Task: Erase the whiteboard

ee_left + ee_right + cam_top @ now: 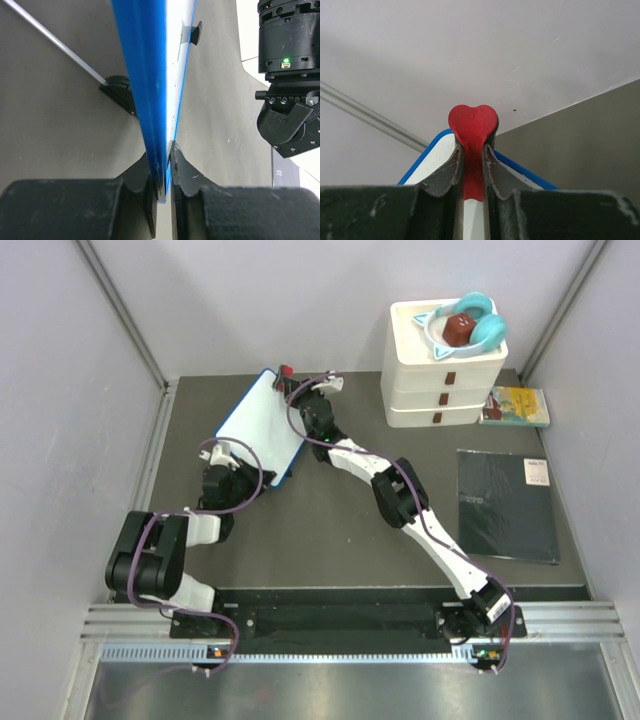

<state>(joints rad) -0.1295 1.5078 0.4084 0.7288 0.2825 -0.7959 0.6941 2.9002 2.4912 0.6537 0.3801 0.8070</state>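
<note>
The whiteboard, white with a thin blue frame and no marks that I can see, is tilted at the back left of the table. My left gripper is shut on its near edge. In the left wrist view the blue frame runs edge-on between the closed jaws of that gripper, and a black foot shows. My right gripper is at the board's far end, shut on a red heart-shaped eraser. In the right wrist view the gripper holds the eraser over the board's far corner.
A white stack of drawers with teal headphones on top stands at the back right. A yellow-green booklet lies beside it. A flat black pad lies at the right. Grey walls close in on both sides.
</note>
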